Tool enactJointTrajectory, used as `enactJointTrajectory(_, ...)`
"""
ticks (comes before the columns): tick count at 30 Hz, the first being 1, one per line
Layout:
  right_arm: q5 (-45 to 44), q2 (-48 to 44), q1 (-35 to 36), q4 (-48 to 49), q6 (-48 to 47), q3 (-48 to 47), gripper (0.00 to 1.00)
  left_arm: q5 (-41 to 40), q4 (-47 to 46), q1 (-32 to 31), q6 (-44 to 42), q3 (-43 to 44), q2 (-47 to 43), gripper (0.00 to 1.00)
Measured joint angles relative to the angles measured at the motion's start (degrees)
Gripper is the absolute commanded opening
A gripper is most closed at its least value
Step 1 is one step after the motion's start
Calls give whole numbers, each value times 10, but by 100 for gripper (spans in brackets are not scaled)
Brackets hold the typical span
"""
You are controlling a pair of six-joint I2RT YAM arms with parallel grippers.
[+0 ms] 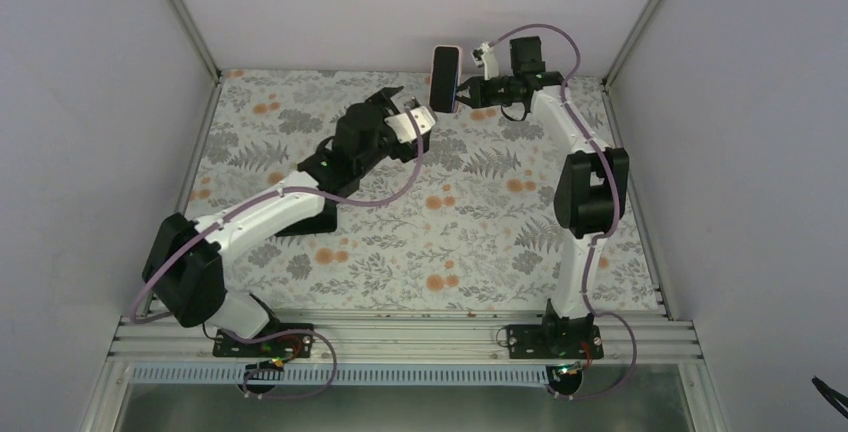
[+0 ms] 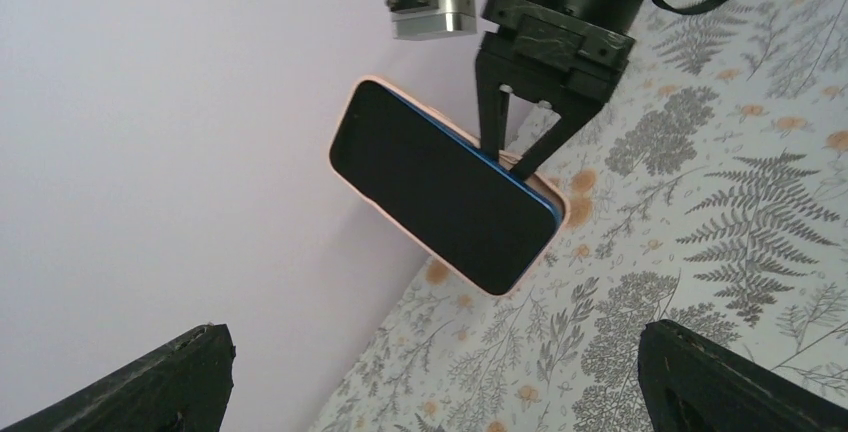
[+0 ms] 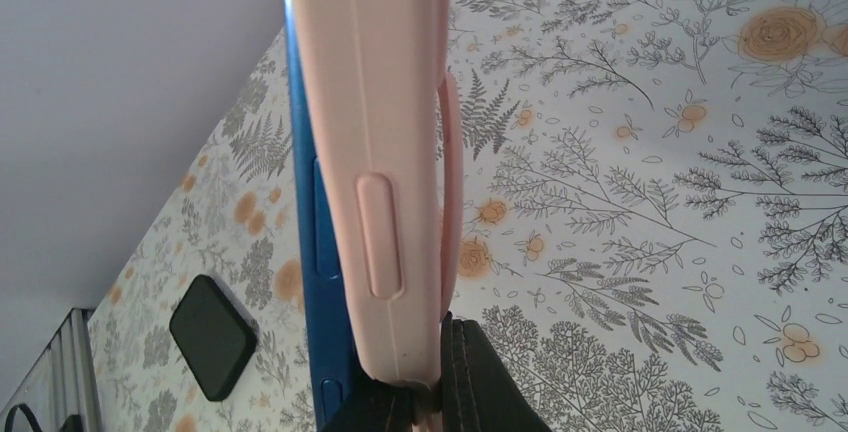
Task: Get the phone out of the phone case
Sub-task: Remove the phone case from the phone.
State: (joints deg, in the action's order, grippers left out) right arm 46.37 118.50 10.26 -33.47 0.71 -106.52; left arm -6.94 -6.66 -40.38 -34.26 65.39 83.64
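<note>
Separation has started: the right jaws are clamped on one edge of the pink phone case (image 3: 370, 152), holding it in the air above the far side of the desk (image 1: 450, 242), with the blue phone (image 2: 440, 187) partly out. The left jaws stand wide apart above the desk, facing the screen. Next, they probably need to close on the phone's rim and peel it free
</note>
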Motion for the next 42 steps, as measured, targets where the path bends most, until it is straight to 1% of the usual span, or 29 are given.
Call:
enactJointTrajectory(7,-15,3,7,25,46,-6,3,-61,-75,-31,-30,-3,78,100)
enactJointTrajectory(13,-15,3,7,43,65,-4,4,-92,-112,-38,-37,9,142,100)
enactJointTrajectory(20,-13,0,9,54,74,14,3,-113,-151,-38,-32,28,162,100)
enactJointTrajectory(24,-10,-2,13,58,77,21,3,-110,-168,-38,-28,34,172,100)
enactJointTrajectory(31,-5,-6,14,63,83,23,3,-87,-164,-38,-23,47,187,100)
enactJointTrajectory(42,5,-28,17,71,86,40,3,-103,-178,-38,-26,51,213,100)
